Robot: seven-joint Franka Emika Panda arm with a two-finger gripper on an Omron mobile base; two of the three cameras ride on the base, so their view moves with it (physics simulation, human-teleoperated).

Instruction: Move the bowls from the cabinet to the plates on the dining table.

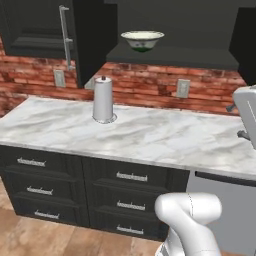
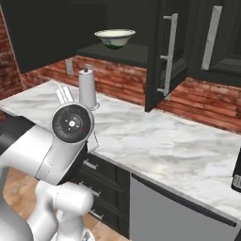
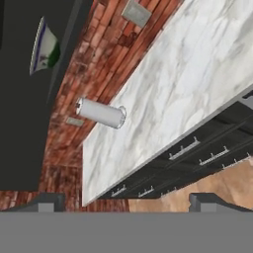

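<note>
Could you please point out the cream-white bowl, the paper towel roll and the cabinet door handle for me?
cream-white bowl (image 1: 142, 40): left base view, on its outer wall below the rim.
paper towel roll (image 1: 103, 100): left base view, mid-height on its white side.
cabinet door handle (image 2: 171, 54): right base view, middle of the silver bar.

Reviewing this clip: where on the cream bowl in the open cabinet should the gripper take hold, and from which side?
Best guess: pinch the near rim of the cream bowl, one finger inside, one outside. It sits upright on the cabinet shelf with its wall flaring to a thin lip. Come from the open front, slightly above; the gripper is open.
</note>
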